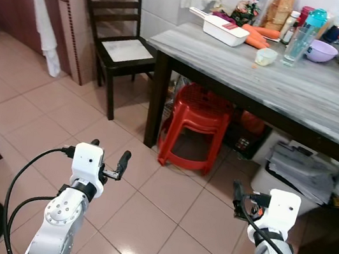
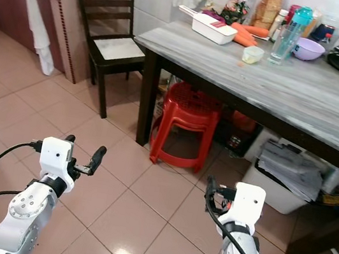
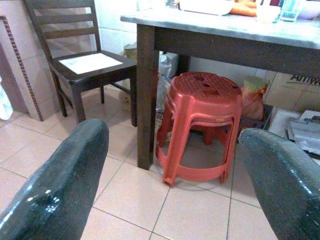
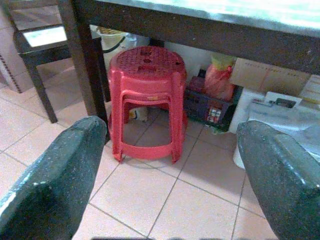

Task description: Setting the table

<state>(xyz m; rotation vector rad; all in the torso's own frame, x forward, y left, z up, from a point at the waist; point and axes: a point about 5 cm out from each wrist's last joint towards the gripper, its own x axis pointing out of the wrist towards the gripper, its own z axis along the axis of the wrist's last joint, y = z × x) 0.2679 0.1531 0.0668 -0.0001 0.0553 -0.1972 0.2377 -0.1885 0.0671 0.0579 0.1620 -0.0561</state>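
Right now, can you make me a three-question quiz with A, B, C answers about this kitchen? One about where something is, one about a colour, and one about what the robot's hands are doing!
1. Where do the plastic stools stand?
A. on top of the table
B. under the table's edge, on the floor
C. on the wooden chair

2. What colour is the bowl at the back of the table?
A. purple
B. black
C. orange

3. What are the left gripper and right gripper doing?
A. both hold plates
B. one holds a cup
C. both are open and hold nothing

Answers:
1 B: the red stools sit on the tiles beside the table leg.
2 A: the bowl near the water bottle is purple.
3 C: each wrist view shows the fingers spread apart with nothing between them.
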